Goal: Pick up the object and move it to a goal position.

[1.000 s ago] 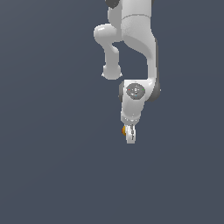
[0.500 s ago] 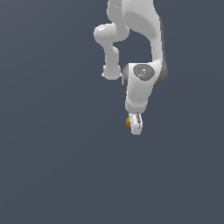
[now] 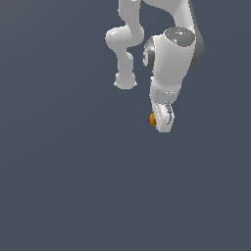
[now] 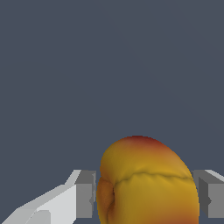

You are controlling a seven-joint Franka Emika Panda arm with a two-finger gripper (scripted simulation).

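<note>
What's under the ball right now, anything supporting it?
Nothing visible beneath the ball, only plain grey background. It sits clamped between the gripper pads. Its lower part is cut off in the wrist view, half hidden by the fingers outside.

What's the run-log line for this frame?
phase: carry | gripper: shut on ball | ball: between fingers, off surface | goal: not visible

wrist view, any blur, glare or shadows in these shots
Wrist view: sharp, no glare; the ball is softly shaded, cropped at the frame edge, between the hand's pads. Exterior view: flat dark background, no cast shadows, the ball only a small speck.
</note>
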